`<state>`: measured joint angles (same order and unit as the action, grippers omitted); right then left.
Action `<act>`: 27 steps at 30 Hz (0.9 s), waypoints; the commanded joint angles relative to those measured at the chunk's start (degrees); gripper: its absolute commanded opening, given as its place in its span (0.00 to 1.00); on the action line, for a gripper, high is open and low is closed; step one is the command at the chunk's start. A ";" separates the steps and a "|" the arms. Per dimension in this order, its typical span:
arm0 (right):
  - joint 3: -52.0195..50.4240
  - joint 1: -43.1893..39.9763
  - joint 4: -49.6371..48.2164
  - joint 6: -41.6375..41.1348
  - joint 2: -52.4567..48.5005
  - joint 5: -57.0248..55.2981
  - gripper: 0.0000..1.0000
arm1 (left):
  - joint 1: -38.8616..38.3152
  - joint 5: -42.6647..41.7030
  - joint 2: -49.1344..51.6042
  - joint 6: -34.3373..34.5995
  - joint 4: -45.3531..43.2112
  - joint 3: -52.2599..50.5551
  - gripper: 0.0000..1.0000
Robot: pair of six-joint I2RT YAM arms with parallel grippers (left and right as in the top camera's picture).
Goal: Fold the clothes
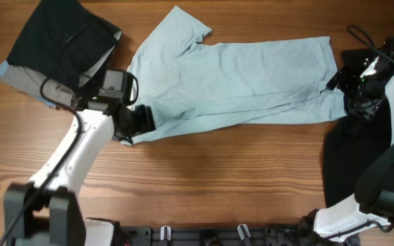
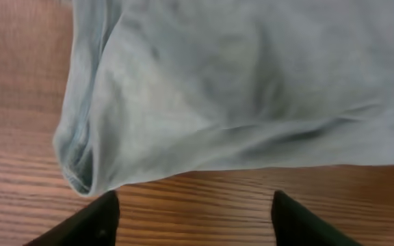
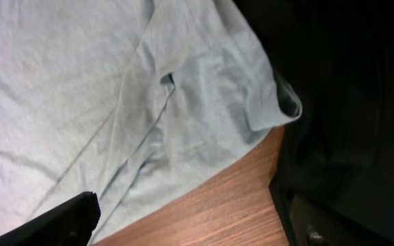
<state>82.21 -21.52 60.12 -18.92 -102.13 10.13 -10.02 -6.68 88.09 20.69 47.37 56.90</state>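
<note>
A pale light-blue T-shirt [image 1: 238, 78] lies folded lengthwise across the wooden table, one sleeve pointing to the back. My left gripper [image 1: 141, 120] is open and empty just off the shirt's left front corner; the left wrist view shows that rolled corner [image 2: 81, 160] right ahead of my fingers [image 2: 193, 219]. My right gripper [image 1: 344, 102] is open and empty at the shirt's right front corner; the right wrist view shows that corner [image 3: 265, 102] beyond my fingers [image 3: 190, 222], over bare wood beside a black garment [image 3: 347, 102].
A stack of folded black and grey clothes [image 1: 57, 48] sits at the back left. A black garment [image 1: 347, 167] lies at the right front under my right arm. Bare wood [image 1: 217, 178] runs along the front.
</note>
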 commanded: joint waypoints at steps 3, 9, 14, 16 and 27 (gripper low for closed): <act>0.63 0.35 0.63 2.27 -0.92 2.01 0.95 | 0.24 4.48 7.37 1.03 -0.37 -2.05 0.82; 0.63 0.35 1.03 2.29 -0.92 1.99 0.94 | 1.99 4.63 13.64 2.99 -1.49 -2.05 0.47; 0.63 0.35 1.16 2.40 -0.92 1.95 0.94 | 7.78 6.75 14.01 7.02 1.97 -2.05 0.04; 0.59 0.35 1.53 2.38 -0.92 1.95 0.94 | 11.10 6.75 13.84 7.02 3.13 -2.05 0.04; -13.38 0.37 -1.03 2.45 -0.92 2.38 0.94 | 22.69 6.32 12.74 5.46 4.31 -2.03 0.04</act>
<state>74.19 -21.52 59.99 -17.65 -102.13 11.40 11.38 -1.37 100.79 26.22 51.57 55.44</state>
